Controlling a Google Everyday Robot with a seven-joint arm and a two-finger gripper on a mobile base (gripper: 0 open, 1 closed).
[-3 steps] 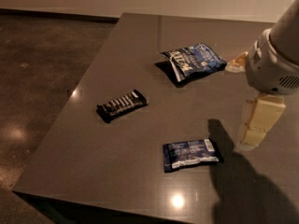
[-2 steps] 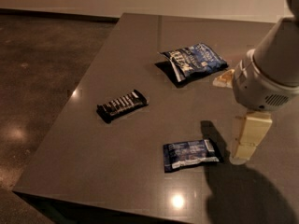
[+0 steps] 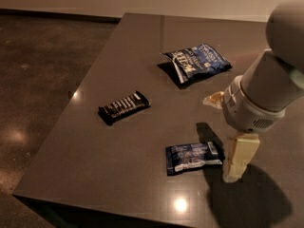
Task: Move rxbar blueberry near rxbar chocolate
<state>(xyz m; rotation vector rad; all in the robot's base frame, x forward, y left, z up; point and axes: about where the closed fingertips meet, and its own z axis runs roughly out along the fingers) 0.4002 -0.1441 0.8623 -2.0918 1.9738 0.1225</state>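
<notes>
The rxbar blueberry [image 3: 194, 156], a flat dark blue wrapper with a pale label, lies near the table's front edge. The rxbar chocolate [image 3: 124, 106], a slim black wrapper with white lettering, lies to its upper left, well apart from it. My gripper [image 3: 219, 138] hangs just right of the blueberry bar's right end. It is open and empty. One pale finger [image 3: 240, 158] reaches down beside the bar. The other [image 3: 213, 99] points left, farther back.
A larger puffy blue-and-white bag [image 3: 197, 61] lies at the back of the dark table [image 3: 95, 175]. My arm's white body [image 3: 270, 84] fills the right side. The table's left and front edges drop to a dark floor [image 3: 33, 89].
My gripper has moved left and down toward the blueberry bar's right end. The bars and the bag have not moved.
</notes>
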